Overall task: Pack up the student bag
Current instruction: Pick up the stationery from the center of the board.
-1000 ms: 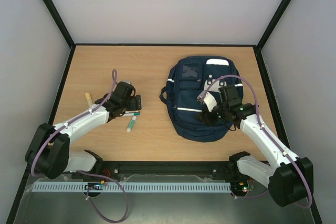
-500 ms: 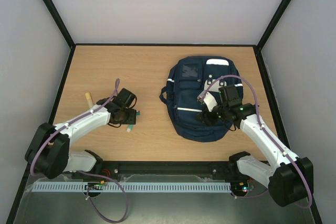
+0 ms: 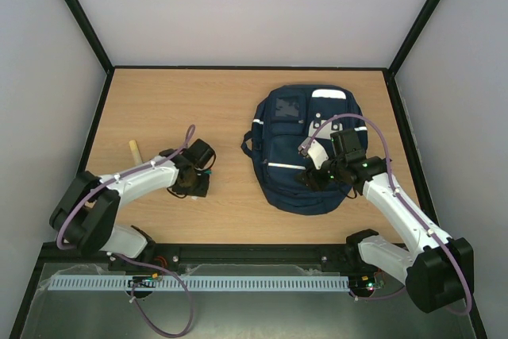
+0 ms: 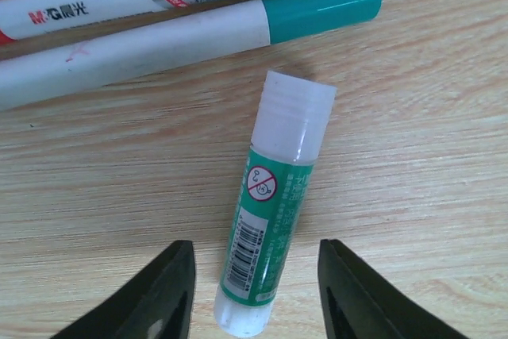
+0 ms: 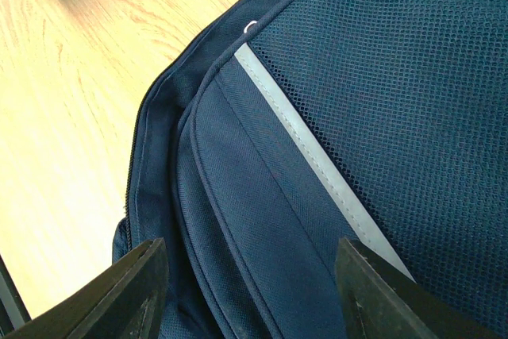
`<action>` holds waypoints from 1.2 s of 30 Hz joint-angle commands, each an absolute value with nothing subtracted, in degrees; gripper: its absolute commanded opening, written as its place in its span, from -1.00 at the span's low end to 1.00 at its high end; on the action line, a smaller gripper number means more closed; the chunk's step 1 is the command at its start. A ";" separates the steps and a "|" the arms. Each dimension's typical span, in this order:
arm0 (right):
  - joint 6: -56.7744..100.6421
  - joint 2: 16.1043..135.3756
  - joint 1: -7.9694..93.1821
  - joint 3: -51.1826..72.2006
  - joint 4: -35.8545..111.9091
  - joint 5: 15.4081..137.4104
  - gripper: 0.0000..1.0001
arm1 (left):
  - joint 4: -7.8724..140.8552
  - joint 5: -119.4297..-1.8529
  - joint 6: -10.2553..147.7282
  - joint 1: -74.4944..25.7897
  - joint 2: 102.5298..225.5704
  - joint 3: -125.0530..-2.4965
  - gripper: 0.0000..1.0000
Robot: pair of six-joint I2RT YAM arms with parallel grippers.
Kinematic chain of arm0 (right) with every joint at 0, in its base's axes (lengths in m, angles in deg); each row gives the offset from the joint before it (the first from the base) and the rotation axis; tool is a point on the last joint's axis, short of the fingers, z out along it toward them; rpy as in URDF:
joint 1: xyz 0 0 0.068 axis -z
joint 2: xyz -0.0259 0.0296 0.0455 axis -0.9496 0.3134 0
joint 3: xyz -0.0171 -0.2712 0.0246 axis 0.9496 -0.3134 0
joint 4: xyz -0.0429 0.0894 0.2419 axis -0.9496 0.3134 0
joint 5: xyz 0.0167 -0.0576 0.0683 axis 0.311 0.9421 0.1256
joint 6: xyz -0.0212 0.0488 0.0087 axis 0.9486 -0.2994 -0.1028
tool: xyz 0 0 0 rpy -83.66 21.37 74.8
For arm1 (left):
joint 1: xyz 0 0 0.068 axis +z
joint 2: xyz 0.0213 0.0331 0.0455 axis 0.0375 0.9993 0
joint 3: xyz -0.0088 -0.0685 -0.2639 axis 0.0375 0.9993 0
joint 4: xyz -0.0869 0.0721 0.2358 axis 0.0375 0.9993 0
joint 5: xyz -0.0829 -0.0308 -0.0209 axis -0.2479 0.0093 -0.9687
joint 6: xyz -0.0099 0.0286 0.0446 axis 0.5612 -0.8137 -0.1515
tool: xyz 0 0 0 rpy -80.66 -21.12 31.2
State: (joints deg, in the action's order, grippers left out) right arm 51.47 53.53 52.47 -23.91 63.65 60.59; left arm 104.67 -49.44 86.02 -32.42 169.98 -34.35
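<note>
Pulled nearer and narrowed, the left claw (image 4: 254, 248) straddles a glue stick (image 4: 274, 220), jaws apart. The right claw (image 5: 250, 252), jaws apart, hovers over the student bag (image 3: 286, 125), which lies lengthwise near-to-far, top farthest, on the right of the table (image 3: 159, 101).

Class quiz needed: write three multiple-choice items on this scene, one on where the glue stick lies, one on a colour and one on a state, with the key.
1. Where is the glue stick?
A. inside the backpack
B. on the table, between the fingers of the left gripper
C. on top of the backpack

2. What colour is the cap of the pen nearest the glue stick?
A. yellow
B. black
C. teal

3. How is the glue stick?
A. lying down, cap on
B. standing upright
C. lying uncapped

Key: 1 B, wood lies under it and a finger stands on either side; 2 C, the teal cap shows just above the stick; 3 A, it lies flat with its clear cap fitted.
</note>
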 commanded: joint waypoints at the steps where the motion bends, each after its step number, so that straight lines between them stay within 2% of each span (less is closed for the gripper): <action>1: 51.86 53.56 52.22 -24.78 64.17 60.49 0.17 | 105.99 -48.87 85.83 -33.26 171.78 -35.90 -0.14; 14: 51.86 53.33 52.22 -24.89 64.13 60.56 0.17 | 104.96 -48.00 85.85 -34.27 174.61 -36.52 -0.53; 28: 51.78 53.63 52.22 -24.78 64.25 60.42 0.17 | 107.93 -49.31 86.74 -36.39 170.10 -38.37 -0.81; 36: 51.69 53.26 52.15 -24.85 64.11 61.12 0.17 | 106.43 -50.40 86.85 -41.31 167.65 -40.03 -0.95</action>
State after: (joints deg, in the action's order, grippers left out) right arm 51.47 53.60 52.47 -23.96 63.65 60.70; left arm 106.00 -49.29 86.32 -38.91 169.61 -38.00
